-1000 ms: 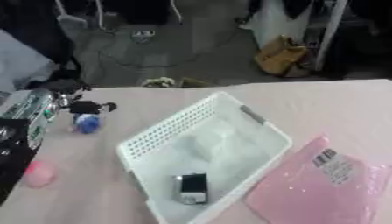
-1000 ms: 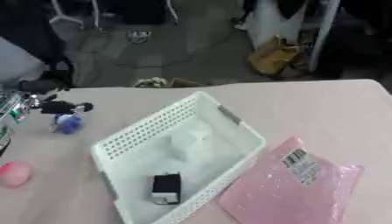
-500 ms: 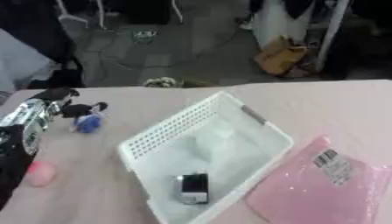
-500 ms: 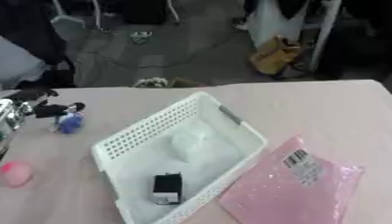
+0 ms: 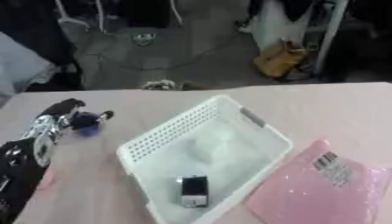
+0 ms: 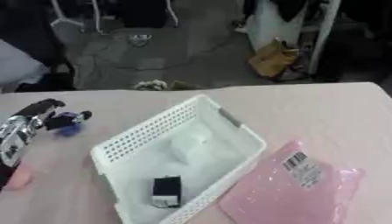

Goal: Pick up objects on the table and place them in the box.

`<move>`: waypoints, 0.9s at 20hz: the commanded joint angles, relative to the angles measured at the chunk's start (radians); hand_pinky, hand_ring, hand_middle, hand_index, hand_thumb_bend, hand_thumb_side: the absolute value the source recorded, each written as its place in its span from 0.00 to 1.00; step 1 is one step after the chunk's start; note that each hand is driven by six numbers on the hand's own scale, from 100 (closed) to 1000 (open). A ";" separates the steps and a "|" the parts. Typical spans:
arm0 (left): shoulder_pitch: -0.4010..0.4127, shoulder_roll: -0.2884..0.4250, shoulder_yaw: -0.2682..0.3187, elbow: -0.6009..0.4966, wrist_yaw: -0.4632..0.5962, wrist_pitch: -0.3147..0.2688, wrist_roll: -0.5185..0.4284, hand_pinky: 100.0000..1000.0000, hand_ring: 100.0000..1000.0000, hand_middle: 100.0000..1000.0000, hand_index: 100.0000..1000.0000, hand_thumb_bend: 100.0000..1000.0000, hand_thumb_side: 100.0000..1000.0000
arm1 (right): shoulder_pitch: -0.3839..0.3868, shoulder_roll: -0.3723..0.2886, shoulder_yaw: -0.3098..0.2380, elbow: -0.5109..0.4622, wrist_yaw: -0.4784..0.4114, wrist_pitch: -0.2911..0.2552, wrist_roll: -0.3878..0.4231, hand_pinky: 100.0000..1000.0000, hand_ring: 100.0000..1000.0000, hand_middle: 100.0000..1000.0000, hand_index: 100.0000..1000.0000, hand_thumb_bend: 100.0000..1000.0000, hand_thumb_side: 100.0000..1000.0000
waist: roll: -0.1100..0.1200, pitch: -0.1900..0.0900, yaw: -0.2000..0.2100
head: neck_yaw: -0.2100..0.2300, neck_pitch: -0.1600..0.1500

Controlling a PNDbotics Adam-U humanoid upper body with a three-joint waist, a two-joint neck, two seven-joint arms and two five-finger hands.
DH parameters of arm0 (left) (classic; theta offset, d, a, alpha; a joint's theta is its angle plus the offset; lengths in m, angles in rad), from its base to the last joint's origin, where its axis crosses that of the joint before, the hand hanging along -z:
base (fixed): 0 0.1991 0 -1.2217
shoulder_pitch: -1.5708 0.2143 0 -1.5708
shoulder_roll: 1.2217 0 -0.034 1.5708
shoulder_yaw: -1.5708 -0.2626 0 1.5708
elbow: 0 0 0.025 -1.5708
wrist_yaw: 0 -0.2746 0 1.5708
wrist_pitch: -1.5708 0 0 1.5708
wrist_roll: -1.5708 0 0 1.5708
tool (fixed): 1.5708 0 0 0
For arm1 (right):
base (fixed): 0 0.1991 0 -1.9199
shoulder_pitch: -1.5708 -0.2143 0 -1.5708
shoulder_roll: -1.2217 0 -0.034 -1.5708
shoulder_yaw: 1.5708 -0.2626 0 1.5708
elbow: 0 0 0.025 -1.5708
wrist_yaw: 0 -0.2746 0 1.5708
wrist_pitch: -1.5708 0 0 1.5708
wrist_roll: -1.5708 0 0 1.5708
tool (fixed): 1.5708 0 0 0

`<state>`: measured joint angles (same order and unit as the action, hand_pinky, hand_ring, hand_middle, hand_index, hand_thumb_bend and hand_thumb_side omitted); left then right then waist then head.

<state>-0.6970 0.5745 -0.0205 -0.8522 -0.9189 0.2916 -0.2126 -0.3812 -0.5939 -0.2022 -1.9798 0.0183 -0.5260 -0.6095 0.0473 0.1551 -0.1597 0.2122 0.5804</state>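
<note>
The box (image 5: 253,127) already held a small black item (image 5: 193,190) and a pale one, while the left hand (image 5: 54,120) pinched a blue object (image 5: 86,121) above the desk (image 5: 329,105); a pink pouch (image 5: 321,192) remained outside.

The left arm enters from the lower left corner of both eye views and extends up and away across the table edge. Its forearm is black with silver joint sections. The left hand (image 5: 65,114) sits at the far end of the arm, dark fingers (image 6: 47,106) curled together toward the view's right, and its fingertips close on a small blue object (image 5: 89,122). The wrist is roughly in line with the forearm. The right arm and right hand appear in neither view.
</note>
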 commanded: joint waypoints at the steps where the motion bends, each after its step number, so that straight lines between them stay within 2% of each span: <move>1: -0.028 0.009 0.015 0.013 0.007 0.004 0.035 1.00 1.00 1.00 1.00 0.92 0.97 | -0.013 -0.015 -0.002 -0.020 0.010 -0.006 -0.009 0.75 0.79 0.74 0.76 0.00 1.00 | -0.011 -0.001 -0.004 | 0.007 -0.023; 7: -0.044 0.005 0.026 0.049 -0.033 0.039 0.109 1.00 1.00 1.00 1.00 0.92 0.96 | -0.015 -0.013 0.001 -0.020 0.012 -0.008 -0.004 0.75 0.79 0.74 0.76 0.00 1.00 | -0.014 0.018 -0.017 | 0.025 -0.043; 15: -0.086 0.043 0.040 0.074 -0.083 0.032 0.181 1.00 1.00 1.00 1.00 0.91 0.98 | -0.013 -0.011 0.003 -0.020 0.017 -0.010 0.002 0.75 0.80 0.74 0.76 0.00 1.00 | -0.015 0.043 -0.025 | 0.030 -0.066; 18: -0.100 0.059 0.037 0.079 -0.100 0.022 0.185 1.00 1.00 1.00 1.00 0.88 0.99 | -0.011 -0.009 0.005 -0.020 0.017 -0.011 0.005 0.75 0.80 0.74 0.76 0.00 1.00 | -0.014 0.051 -0.026 | 0.030 -0.071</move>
<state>-0.7719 0.5858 0.0092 -0.7662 -1.0081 0.3173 -0.0347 -0.3831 -0.5851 -0.1950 -1.9798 0.0268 -0.5304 -0.6030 0.0471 0.2055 -0.1851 0.2410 0.5234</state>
